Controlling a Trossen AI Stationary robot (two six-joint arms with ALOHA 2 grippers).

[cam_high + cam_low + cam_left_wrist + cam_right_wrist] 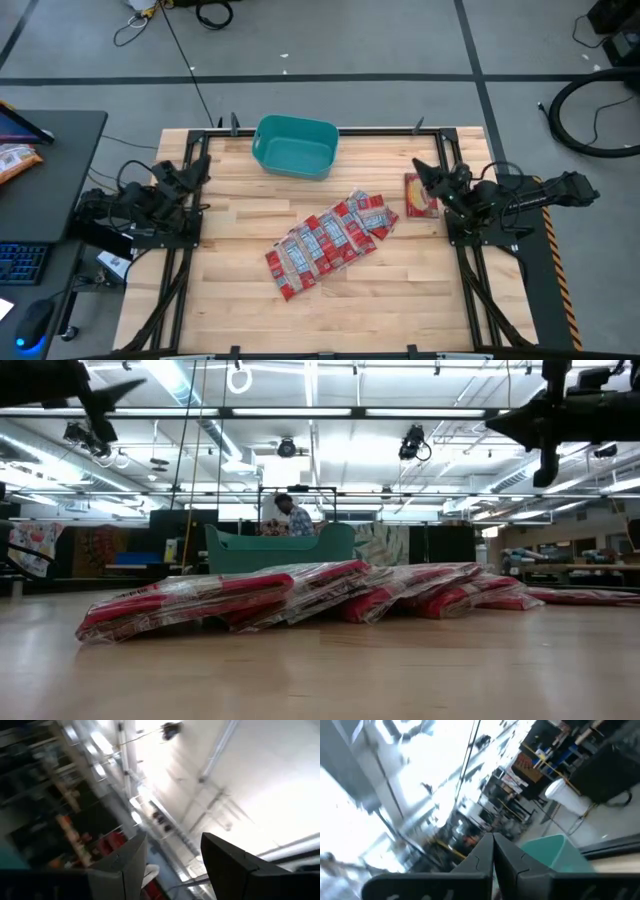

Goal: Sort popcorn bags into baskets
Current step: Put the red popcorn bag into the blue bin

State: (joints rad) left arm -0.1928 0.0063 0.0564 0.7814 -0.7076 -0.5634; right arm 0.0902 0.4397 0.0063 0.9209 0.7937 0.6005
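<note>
High view: The wooden table carries a teal basket at its far edge, near the centre. A diagonal row of overlapping red popcorn bags lies on the table in front of the basket, well apart from it. One separate popcorn bag, with a yellowish round design, lies flat near the right side, just beside the tip of the right gripper. The left gripper sits at the left table edge, well apart from all bags. Neither gripper holds anything.

Low view: The row of popcorn bags lies in a low overlapping line across the table. The basket stands behind it. Both arms appear only as dark shapes raised at the upper corners, clear of the table. A person is visible in the room beyond the basket.

Left wrist view: The left gripper points upward toward the ceiling. Its two fingers stand about half open, with nothing between them and no contact with any object.

Right wrist view: The right gripper has its fingers pressed together, with nothing clamped between them. The basket shows beyond the fingertips.
</note>
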